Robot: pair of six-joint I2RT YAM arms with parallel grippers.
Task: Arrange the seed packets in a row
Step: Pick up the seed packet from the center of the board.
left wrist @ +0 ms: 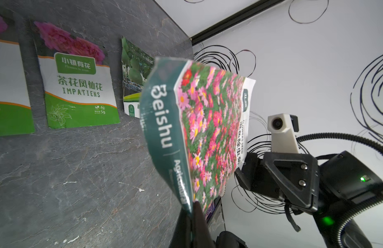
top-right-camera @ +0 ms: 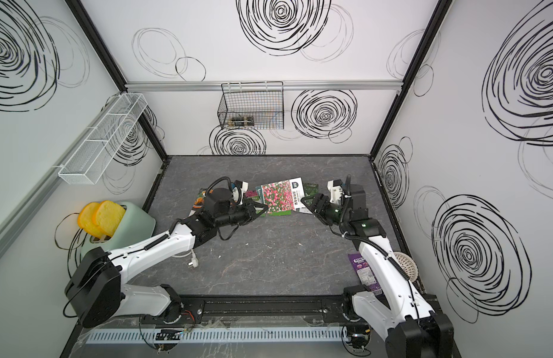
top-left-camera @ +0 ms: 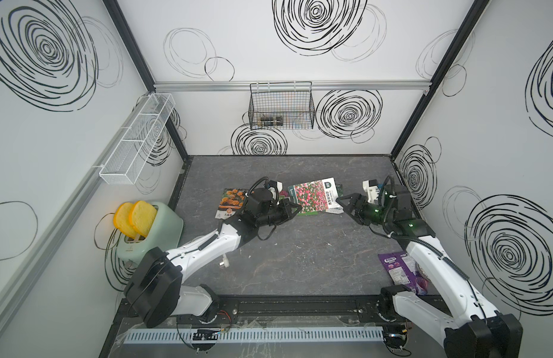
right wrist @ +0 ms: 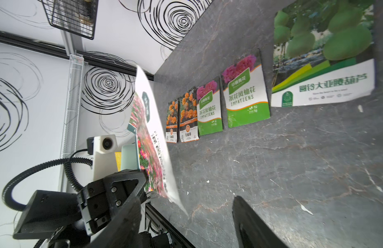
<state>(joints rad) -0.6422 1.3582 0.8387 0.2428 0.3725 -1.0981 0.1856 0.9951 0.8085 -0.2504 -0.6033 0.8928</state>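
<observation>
Left end effector pinches the glossy, curled flower-field packet above the veined grey counter; right end effector spread.

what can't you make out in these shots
- impatiens packets: top views, almost all under the left arm.
- green-fruit packet: top views, mostly behind the lifted flower-field packet.
- black basket contents: top views, too small behind the wire.
- right hand: whether it touches that packet, unclear in every view.
</observation>
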